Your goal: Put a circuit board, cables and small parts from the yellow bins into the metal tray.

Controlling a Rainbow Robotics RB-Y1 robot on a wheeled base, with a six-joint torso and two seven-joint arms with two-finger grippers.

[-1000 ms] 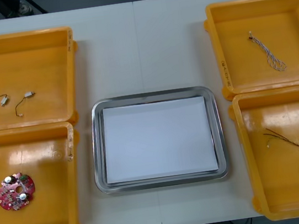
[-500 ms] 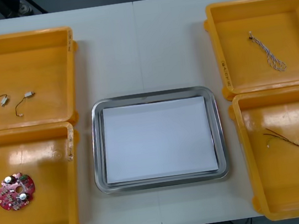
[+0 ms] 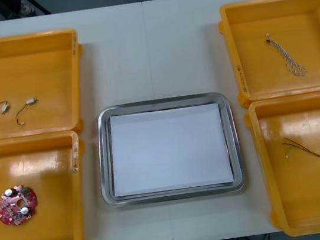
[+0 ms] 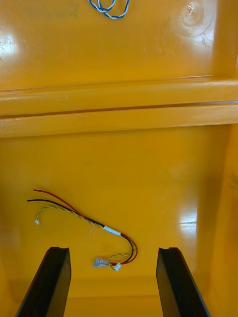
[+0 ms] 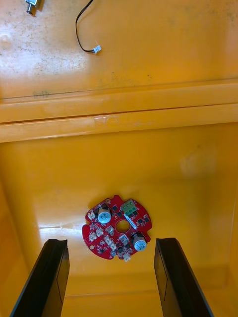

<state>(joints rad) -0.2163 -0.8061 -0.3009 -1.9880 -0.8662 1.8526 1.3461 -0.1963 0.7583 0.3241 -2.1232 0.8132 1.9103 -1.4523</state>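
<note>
Evidently, the left gripper [image 5: 113, 280] is held open-fingered over the circuit board [image 5: 117, 234], the right gripper [image 4: 113, 282] likewise over the red and yellow cable [image 4: 89, 225], so each can be straddled.

The blue and white cable [image 4: 108, 9] is partly cropped.

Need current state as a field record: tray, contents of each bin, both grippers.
tray: metal tray, white inside, nothing loaded yet
left far bin: small metal parts on black cables
left near bin: circuit board
right far bin: blue and white cable
right near bin: red and yellow cable
left gripper: open, over left near bin, board lined up between its fingers
right gripper: open, over right near bin, cable end between its fingers
</note>
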